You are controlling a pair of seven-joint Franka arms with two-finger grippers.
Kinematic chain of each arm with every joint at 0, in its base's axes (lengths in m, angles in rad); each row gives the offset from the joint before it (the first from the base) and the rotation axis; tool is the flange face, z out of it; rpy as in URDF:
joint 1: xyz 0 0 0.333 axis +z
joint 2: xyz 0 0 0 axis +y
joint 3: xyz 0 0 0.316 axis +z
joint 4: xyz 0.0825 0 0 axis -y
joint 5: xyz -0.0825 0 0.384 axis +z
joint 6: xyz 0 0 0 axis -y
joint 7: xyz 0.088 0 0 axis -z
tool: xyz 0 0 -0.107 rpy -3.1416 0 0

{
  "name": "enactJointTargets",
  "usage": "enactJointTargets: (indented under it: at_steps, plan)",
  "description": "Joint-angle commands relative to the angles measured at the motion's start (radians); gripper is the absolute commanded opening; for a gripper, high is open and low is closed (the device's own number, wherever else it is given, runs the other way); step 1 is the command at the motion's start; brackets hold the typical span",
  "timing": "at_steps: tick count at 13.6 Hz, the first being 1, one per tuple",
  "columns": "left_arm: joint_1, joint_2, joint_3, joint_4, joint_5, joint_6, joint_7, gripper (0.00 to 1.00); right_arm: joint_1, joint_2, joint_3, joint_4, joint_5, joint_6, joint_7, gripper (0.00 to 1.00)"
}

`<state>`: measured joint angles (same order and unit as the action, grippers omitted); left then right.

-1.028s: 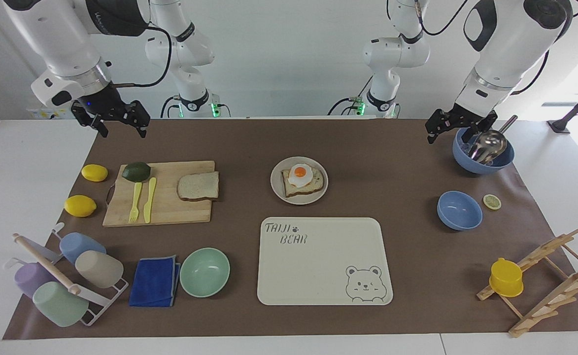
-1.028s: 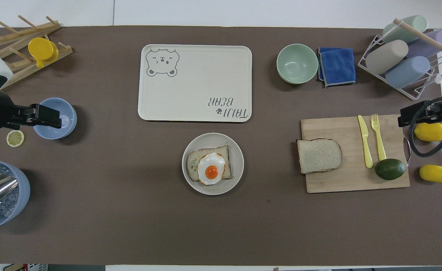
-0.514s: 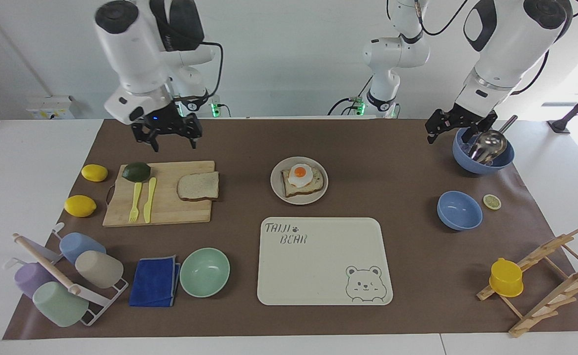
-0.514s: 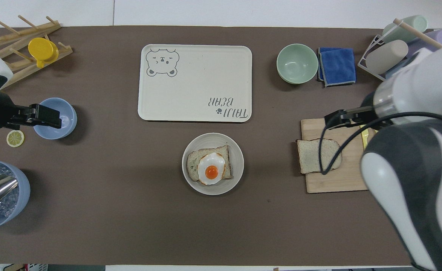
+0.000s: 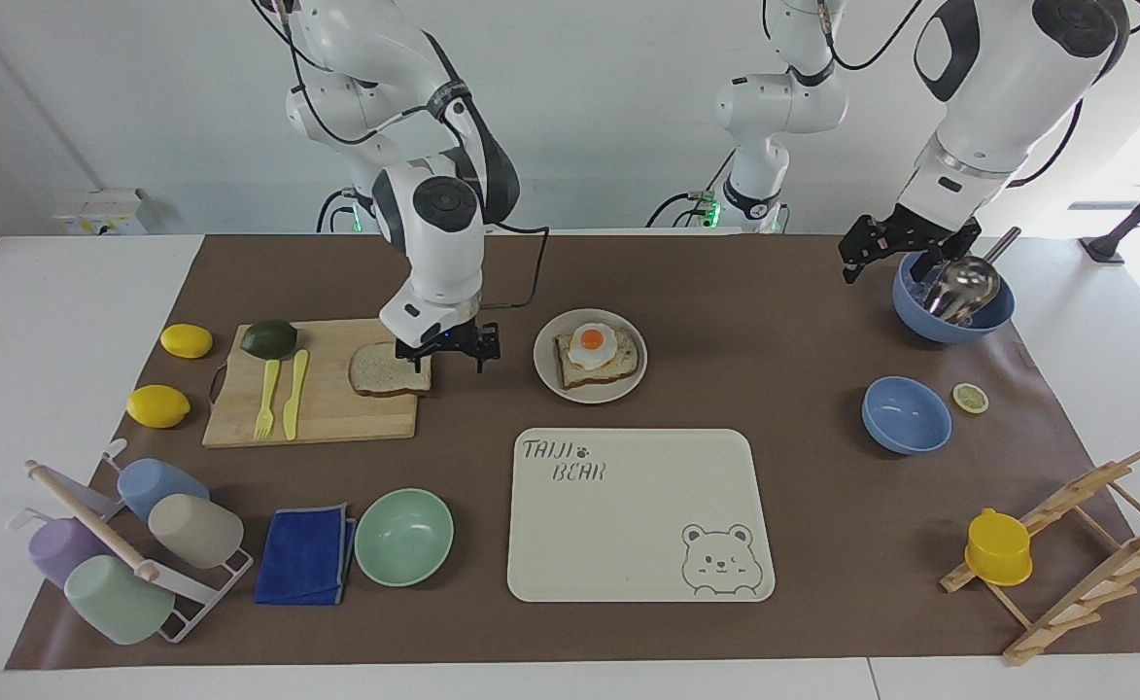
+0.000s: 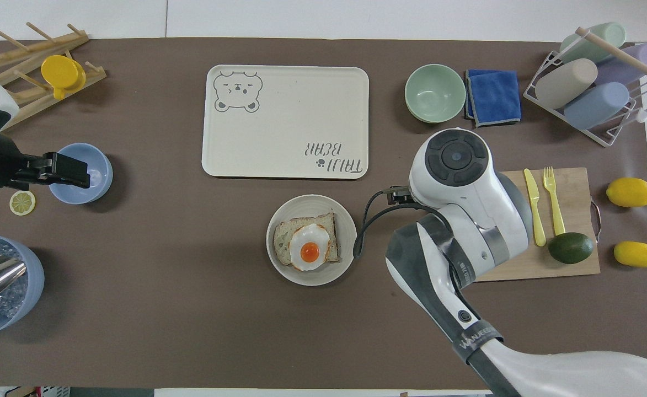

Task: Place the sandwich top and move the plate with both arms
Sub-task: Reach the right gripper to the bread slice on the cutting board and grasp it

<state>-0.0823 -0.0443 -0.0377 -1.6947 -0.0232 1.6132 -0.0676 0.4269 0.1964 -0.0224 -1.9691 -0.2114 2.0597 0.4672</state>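
Brown-crusted bread [image 5: 390,368] lies flat on the board [image 5: 331,413], at its end toward the egg plate [image 5: 590,356]. Right gripper [image 5: 447,351] hangs low at the slice's plate-side edge, jaws apart, holding nothing. Left gripper [image 5: 895,251] waits high up near the small blue bowl, jaws apart, empty

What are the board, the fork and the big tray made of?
The board looks like wood: pale tan, with grain lines and a matte face. The fork looks like plastic: bright yellow all over and smooth. The tray is probably plastic or melamine: even cream, smooth, with a printed bear.
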Motion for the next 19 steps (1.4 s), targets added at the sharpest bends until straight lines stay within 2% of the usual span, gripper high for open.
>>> enactJointTargets:
  at_steps: [1,4,7,9,11,13,14,17,18,19]
  plan:
    - [0.007,-0.02,-0.004,-0.019,0.014,-0.003,0.003,1.0,0.058,0.053,-0.004,-0.02,-0.12,0.0,0.158,1.0]
    - [0.007,-0.02,-0.004,-0.019,0.014,-0.003,0.003,1.0,0.056,0.074,-0.002,-0.042,-0.215,-0.044,0.166,1.0]
    - [0.007,-0.02,-0.004,-0.019,0.014,-0.003,0.003,1.0,0.047,0.057,-0.004,-0.106,-0.226,-0.033,0.168,0.99]
    - [0.007,-0.02,-0.004,-0.019,0.014,-0.003,0.003,1.0,0.03,0.055,-0.002,-0.114,-0.227,-0.047,0.154,0.97]
    - [0.007,-0.02,-0.004,-0.019,0.014,-0.003,0.003,1.0,0.032,0.048,-0.002,-0.123,-0.227,-0.068,0.151,0.88]
    - [0.007,-0.02,-0.004,-0.019,0.014,-0.003,0.003,1.0,0.036,0.046,-0.002,-0.125,-0.227,-0.088,0.15,0.68]
    - [0.007,-0.02,-0.004,-0.019,0.014,-0.003,0.003,1.0,0.041,0.046,-0.002,-0.123,-0.227,-0.092,0.151,0.55]
    - [0.006,-0.02,-0.005,-0.019,0.014,-0.003,0.003,1.0,0.087,0.041,-0.002,-0.116,-0.227,-0.119,0.156,0.09]
    - [0.006,-0.02,-0.005,-0.019,0.014,-0.003,0.003,1.0,0.095,0.041,-0.001,-0.113,-0.227,-0.139,0.156,0.0]
    - [0.006,-0.02,-0.005,-0.019,0.014,0.0,0.002,1.0,0.101,0.041,-0.001,-0.111,-0.227,-0.144,0.156,0.0]
